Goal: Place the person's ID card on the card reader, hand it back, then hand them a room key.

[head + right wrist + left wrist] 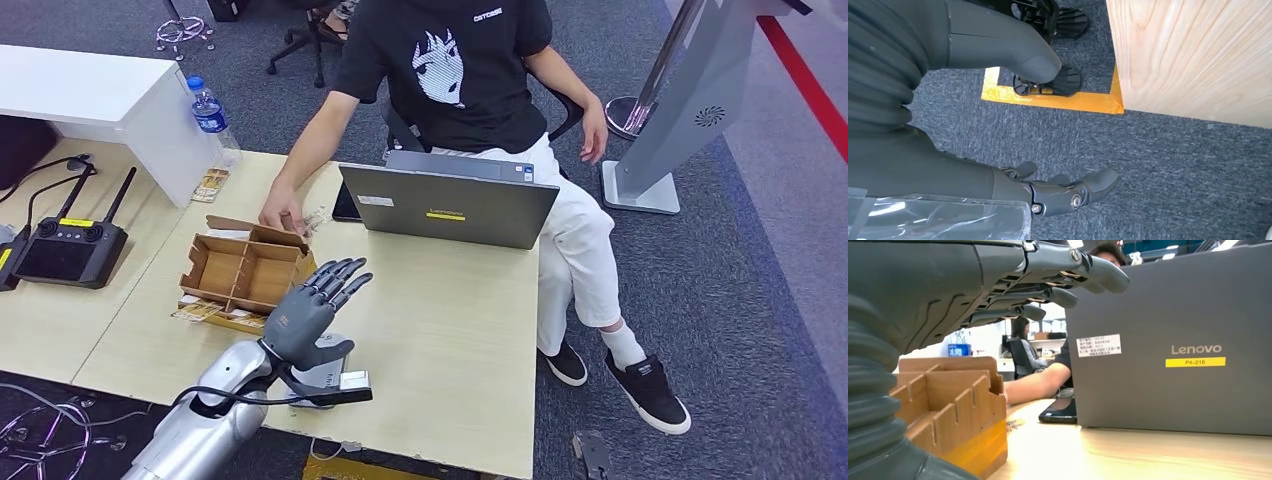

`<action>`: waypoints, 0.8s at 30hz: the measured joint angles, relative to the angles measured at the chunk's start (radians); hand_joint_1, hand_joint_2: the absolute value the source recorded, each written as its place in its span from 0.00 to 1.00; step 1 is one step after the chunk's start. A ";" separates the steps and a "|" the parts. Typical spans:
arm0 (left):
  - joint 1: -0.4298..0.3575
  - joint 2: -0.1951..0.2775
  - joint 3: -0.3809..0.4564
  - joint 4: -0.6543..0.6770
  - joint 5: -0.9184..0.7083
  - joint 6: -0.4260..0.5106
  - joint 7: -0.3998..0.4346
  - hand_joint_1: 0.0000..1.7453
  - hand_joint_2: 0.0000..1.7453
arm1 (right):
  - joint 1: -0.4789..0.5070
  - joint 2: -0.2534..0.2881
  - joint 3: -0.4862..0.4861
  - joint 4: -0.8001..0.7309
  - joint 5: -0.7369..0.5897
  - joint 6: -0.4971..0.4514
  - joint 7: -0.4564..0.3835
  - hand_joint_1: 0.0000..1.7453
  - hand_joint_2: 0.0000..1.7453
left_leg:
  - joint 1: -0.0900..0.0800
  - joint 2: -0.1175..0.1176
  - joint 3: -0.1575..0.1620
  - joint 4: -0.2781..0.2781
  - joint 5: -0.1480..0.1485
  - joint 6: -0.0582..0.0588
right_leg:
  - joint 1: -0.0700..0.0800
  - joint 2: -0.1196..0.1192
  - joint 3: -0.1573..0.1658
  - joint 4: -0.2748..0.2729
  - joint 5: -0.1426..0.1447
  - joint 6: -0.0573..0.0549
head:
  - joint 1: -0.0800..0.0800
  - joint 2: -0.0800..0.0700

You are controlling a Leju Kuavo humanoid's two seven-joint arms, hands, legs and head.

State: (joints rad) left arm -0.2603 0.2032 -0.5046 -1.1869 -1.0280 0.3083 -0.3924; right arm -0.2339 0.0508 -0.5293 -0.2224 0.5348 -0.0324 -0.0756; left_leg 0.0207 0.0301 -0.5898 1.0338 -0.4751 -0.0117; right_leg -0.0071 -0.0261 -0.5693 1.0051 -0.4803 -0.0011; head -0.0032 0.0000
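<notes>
Cards were hard to make out, honestly. The person's hand (pixel 283 214) sat at the far corner of the wooden divider box (pixel 245 272) with something small and pale right by the fingers, too tiny for me to say whether it was the ID card. A few flat yellowish bits (pixel 203 311) lay against the box's near side; couldn't tell if those were room keys.

Robot's left hand (pixel 315 300) hovered over the table (pixel 450 330) just beside that box, fingers stretched out and slightly fanned toward the person, nothing in it. From the left wrist view the fingers (pixel 1048 296) pointed at the back of a grey Lenovo laptop (pixel 1173 340), with a dark phone (pixel 1060 411) lying flat next to it.

Right hand (pixel 1058 192) hung low beside the table over grey carpet (pixel 1158 160), fingers loosely bent and apart, holding nothing.

Further off to the left were a water bottle (pixel 210 112) and a black controller (pixel 70 250).
</notes>
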 joint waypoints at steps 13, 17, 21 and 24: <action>0.138 0.164 0.047 -0.141 -0.015 0.011 0.077 0.00 1.00 | 0.017 -0.010 -0.034 0.000 0.001 0.006 -0.012 0.00 1.00 | 0.000 0.000 0.000 0.000 0.000 0.000 | 0.000 0.000 0.000 0.000 -0.001 0.000 | 0.000 0.000; 0.174 0.180 0.100 -0.140 0.000 0.015 0.073 0.00 1.00 | 0.018 -0.010 -0.036 0.000 0.003 0.011 -0.012 0.00 1.00 | 0.000 0.000 0.000 0.000 0.000 0.000 | 0.000 0.000 0.000 0.000 -0.001 0.000 | 0.000 0.000; 0.191 0.188 0.126 -0.140 0.004 0.018 0.068 0.00 1.00 | 0.018 -0.010 -0.036 0.000 0.004 0.012 -0.013 0.00 1.00 | 0.000 0.000 0.000 0.000 0.000 0.000 | 0.000 0.000 0.000 0.000 -0.001 0.000 | 0.000 0.000; 0.195 0.189 0.142 -0.140 -0.002 0.021 0.068 0.00 1.00 | 0.018 -0.010 -0.036 0.000 0.011 0.012 -0.012 0.00 1.00 | 0.000 0.000 0.000 0.000 0.000 0.000 | 0.000 0.000 0.000 0.000 -0.001 0.000 | 0.000 0.000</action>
State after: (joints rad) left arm -0.0654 0.3921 -0.3625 -1.3266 -1.0302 0.3298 -0.3243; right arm -0.2163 0.0404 -0.5657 -0.2228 0.5453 -0.0206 -0.0878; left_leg 0.0207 0.0299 -0.5899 1.0333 -0.4751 -0.0118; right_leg -0.0070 -0.0264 -0.5692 1.0051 -0.4808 -0.0010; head -0.0033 0.0000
